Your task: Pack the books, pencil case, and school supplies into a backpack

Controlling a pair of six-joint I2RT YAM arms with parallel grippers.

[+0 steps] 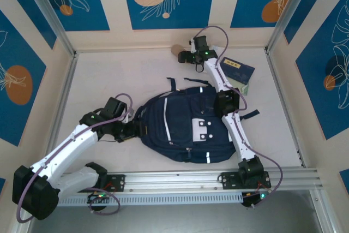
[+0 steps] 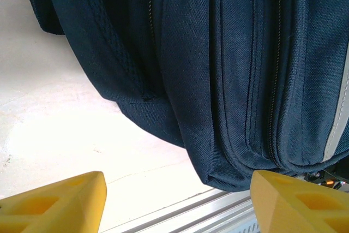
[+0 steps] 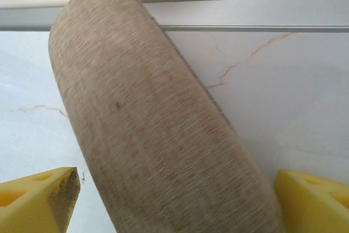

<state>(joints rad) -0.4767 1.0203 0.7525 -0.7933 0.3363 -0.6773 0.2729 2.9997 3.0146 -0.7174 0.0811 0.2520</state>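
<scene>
The dark navy backpack (image 1: 185, 126) lies flat mid-table, its white dotted patch facing up. My left gripper (image 1: 131, 129) sits at its left edge, and the left wrist view has the backpack's zippered side (image 2: 229, 69) just beyond my open left gripper (image 2: 178, 184), nothing between the fingers. At the back wall my right gripper (image 1: 184, 55) reaches over the tan-brown pencil case (image 1: 176, 50). In the right wrist view the pencil case (image 3: 158, 135) lies slantwise between the wide-set fingers of the right gripper (image 3: 177, 184), with a gap on the left. A navy book (image 1: 239, 69) with a pale label lies back right.
A pale green-white edge (image 1: 246, 88) sticks out under the navy book beside the right arm. Aluminium rails (image 1: 180, 181) run along the near edge. Walls enclose the table on three sides. Black backpack straps (image 1: 188, 81) trail toward the back.
</scene>
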